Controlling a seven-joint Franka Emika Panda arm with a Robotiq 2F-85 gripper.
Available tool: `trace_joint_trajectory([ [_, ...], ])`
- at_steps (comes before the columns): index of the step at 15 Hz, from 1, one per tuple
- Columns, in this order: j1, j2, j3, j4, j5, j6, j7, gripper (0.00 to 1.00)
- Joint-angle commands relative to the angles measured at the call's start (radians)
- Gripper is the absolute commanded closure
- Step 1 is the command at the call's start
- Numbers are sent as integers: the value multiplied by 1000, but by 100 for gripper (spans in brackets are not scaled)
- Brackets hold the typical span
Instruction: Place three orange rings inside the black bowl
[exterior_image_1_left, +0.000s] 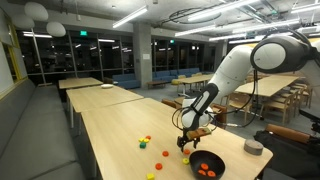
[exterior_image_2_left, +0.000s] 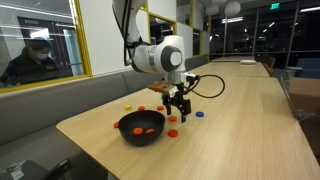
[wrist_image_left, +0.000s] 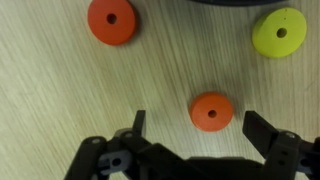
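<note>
Gripper jaws apart above tabletop, orange ring between them; second orange ring, yellow ring beyond; black bowl nearby.

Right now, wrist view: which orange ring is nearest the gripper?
The lower orange ring, framed by the open gripper; the other orange ring lies farther, upper left.

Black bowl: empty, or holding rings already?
Not empty: orange rings show inside the bowl in both exterior views; count, cannot tell.
</note>
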Motion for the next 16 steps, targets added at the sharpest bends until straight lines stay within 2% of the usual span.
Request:
trace_joint_trajectory([
  [1,15,-31,-16,-27,-19,13,31,0],
  [16,18,-59,-16,-66,-18,27,39,0],
])
